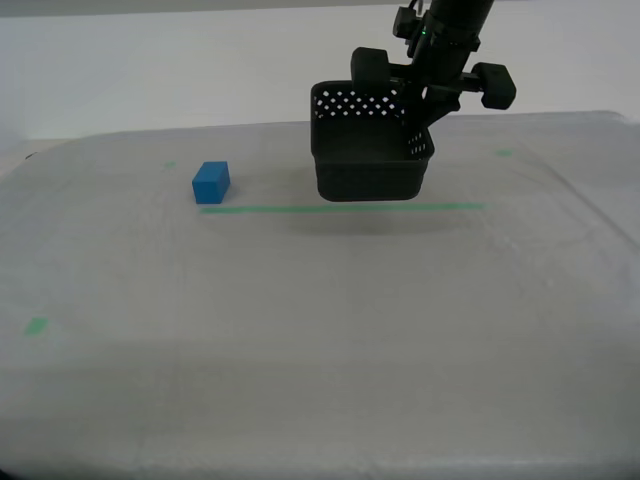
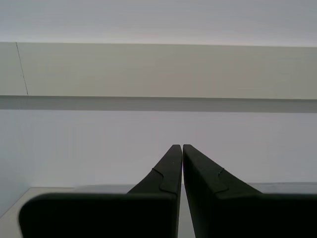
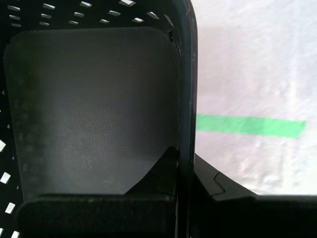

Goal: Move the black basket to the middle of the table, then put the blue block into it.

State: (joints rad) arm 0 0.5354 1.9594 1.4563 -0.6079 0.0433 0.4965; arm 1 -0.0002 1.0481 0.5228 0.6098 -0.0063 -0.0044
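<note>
The black basket (image 1: 370, 145) hangs in the air above the table (image 1: 320, 330), over the green tape line (image 1: 340, 208), a little toward the exterior view's right of centre. My first gripper (image 1: 425, 95) is shut on the basket's wall; in the first wrist view the basket wall (image 3: 185, 99) runs between its fingers and the basket floor (image 3: 94, 99) is empty. The blue block (image 1: 211, 182) rests on the cloth toward the exterior view's left, just behind the tape line. My second gripper (image 2: 181, 148) is shut on nothing and faces a pale wall; it is not in the exterior view.
Small green marks lie on the cloth: one (image 1: 36, 326) near the exterior view's left edge, another (image 1: 504, 153) at the back right, a faint one (image 1: 170, 165) behind the block. The green tape (image 3: 250, 125) shows beside the basket in the first wrist view.
</note>
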